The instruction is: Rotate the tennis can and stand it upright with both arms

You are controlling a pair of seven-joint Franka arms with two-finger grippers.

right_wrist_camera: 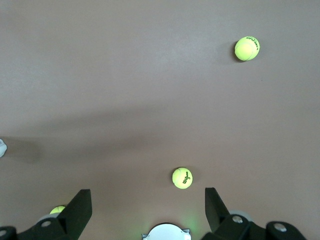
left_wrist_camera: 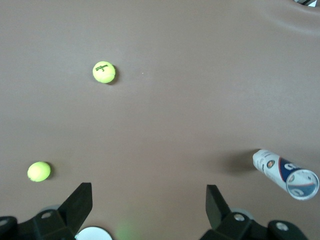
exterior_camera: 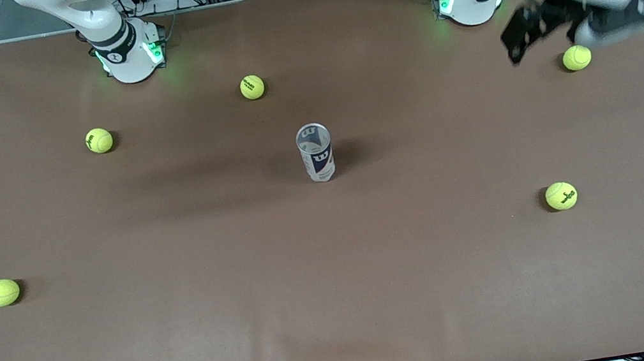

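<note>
Brown cloth: covers the whole table [exterior_camera: 342, 306], slightly rumpled at the edge nearest the front camera.
Tennis can [exterior_camera: 315, 152]: clear plastic tube with a white-and-navy label, standing upright at the table's centre, open mouth up, touched by nothing.
Tennis balls: five yellow-green ones ring the can, taking the can as the dial's centre in the front view – at 11 o'clock [exterior_camera: 252, 87], 10 o'clock [exterior_camera: 99, 140], 8 o'clock [exterior_camera: 2, 292], 4 o'clock [exterior_camera: 561, 195] and 2 o'clock [exterior_camera: 576, 57].
Left gripper [left_wrist_camera: 149, 202]: released, fingers spread wide, nothing between them; raised over the left arm's end of the table, above the 2 o'clock ball, well apart from the can.
Right gripper [right_wrist_camera: 148, 206]: released, fingers wide, holding nothing; up over the right arm's end, looking down on the 10 and 11 o'clock balls.
</note>
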